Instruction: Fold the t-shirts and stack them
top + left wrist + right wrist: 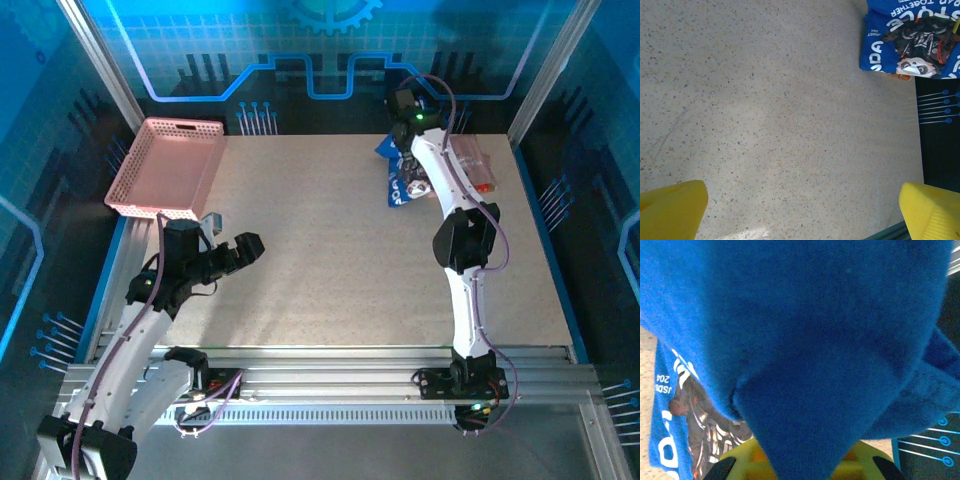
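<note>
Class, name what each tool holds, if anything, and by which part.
Right tool grips the blue t-shirt by a bunched fold; which part is unclear. Left tool, open, holds nothing.

Left gripper gapes wide, arm bent low; right gripper clamped, arm outstretched.

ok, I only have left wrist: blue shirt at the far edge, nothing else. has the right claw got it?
Observer: Yes. In the right wrist view the right claw is shut on the blue t-shirt, with cloth bunched over it.
Operator: pink one?
Observer: Top view: the pink t-shirt lies on the table just right of the right arm, near the far edge.
Operator: basket?
Observer: The pink basket sits at the table's far left corner.
</note>
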You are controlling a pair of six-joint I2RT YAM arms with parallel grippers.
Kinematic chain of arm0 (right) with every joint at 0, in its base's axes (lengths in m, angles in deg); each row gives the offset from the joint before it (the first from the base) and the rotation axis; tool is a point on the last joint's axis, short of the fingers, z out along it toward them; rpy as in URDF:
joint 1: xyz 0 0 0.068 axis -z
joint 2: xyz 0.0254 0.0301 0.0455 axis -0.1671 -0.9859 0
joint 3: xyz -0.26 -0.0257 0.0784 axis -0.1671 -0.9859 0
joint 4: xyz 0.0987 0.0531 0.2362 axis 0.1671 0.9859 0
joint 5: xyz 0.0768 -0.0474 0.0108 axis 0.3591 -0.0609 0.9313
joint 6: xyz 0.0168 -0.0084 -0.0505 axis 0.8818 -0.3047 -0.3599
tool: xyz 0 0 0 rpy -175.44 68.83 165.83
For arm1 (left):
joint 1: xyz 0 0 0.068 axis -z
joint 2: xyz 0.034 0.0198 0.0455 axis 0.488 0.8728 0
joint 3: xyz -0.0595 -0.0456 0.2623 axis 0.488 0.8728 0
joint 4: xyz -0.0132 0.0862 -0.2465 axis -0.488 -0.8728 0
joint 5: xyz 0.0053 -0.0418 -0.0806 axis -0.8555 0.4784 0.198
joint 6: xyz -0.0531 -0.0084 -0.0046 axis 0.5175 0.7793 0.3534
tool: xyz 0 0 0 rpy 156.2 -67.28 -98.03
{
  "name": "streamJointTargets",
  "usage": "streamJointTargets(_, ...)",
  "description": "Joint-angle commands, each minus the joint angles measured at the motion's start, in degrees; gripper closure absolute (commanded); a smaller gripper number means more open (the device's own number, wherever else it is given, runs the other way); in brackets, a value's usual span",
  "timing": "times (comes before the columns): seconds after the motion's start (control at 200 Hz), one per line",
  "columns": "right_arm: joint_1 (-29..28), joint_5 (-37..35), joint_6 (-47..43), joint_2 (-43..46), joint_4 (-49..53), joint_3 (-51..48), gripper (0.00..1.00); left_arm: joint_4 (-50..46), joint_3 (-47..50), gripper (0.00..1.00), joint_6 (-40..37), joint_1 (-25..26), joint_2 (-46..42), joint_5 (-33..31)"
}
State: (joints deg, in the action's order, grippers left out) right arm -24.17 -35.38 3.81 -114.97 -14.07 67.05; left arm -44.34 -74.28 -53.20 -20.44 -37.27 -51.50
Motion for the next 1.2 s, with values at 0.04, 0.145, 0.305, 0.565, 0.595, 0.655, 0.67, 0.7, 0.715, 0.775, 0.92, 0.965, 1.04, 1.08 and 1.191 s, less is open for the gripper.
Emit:
streamJointTargets(0.04, 1.94, -1.72, -1.81, 3.23, -2.51, 2.25, 1.00, -0.10, 0.58, 0.01, 0.38, -0.51, 0.21, 1.27)
streamJointTargets(0.145, 2.83, -1.59, -2.63, 2.81, -3.20, 2.25, 1.00, -0.41, 0.25, 0.01, 0.38, -0.51, 0.51, 1.27)
streamJointTargets(0.305, 4.35, -1.24, -3.07, 2.02, -3.83, 2.26, 1.00, -1.07, -0.18, 0.01, 0.12, -0.51, 1.10, 1.36)
streamJointTargets(0.565, 4.72, -3.67, -7.31, 2.69, -9.42, -0.81, 0.99, -2.29, 0.07, 0.01, 0.48, -0.51, 1.29, 1.62)
streamJointTargets(0.595, 4.71, -3.56, -7.32, 2.78, -9.74, -0.98, 0.99, -2.57, 0.05, 0.01, 0.41, -0.51, 1.27, 1.62)
streamJointTargets(0.655, 4.78, -3.50, -7.31, 2.87, -10.38, -1.35, 0.99, -3.15, 0.01, 0.01, 0.30, -0.51, 1.26, 1.59)
streamJointTargets(0.67, 4.76, -3.54, -7.29, 2.95, -10.48, -1.43, 0.99, -3.27, -0.03, 0.01, 0.28, -0.44, 1.24, 1.60)
streamJointTargets(0.7, 4.73, -3.50, -7.40, 3.00, -10.81, -1.60, 0.98, -3.40, -0.04, 0.01, 0.26, -0.43, 1.10, 1.54)
streamJointTargets(0.715, 4.73, -3.54, -7.50, 3.00, -10.92, -1.62, 0.98, -3.60, -0.04, 0.01, 0.29, -0.43, 1.10, 1.53)
streamJointTargets(0.775, 4.73, -3.95, -7.84, 3.04, -11.19, -1.75, 0.95, -3.75, -0.02, 0.01, 0.28, -0.43, 0.87, 1.57)
streamJointTargets(0.92, 4.73, -6.72, -9.22, 3.40, -12.49, -2.67, 0.81, -3.70, 0.72, 0.01, 0.74, -0.41, 0.47, 1.46)
streamJointTargets(0.965, 4.72, -8.79, -10.03, 3.52, -13.30, -3.12, 0.67, -3.57, 0.99, 0.01, 0.93, -0.38, 0.40, 1.57)
streamJointTargets(1.04, 4.72, -13.80, -11.89, 3.98, -15.93, -4.54, 0.41, -3.40, 1.59, 0.01, 1.51, -0.43, 0.38, 1.92)
streamJointTargets(1.08, 4.78, -16.00, -13.59, 4.48, -18.28, -6.09, 0.31, -3.34, 1.85, 0.01, 1.91, -0.43, 0.37, 2.22)
streamJointTargets(1.191, 4.81, -20.07, -17.09, 5.19, -23.31, -8.25, 0.04, -3.60, 2.26, 0.01, 2.41, -0.43, 0.11, 3.18)
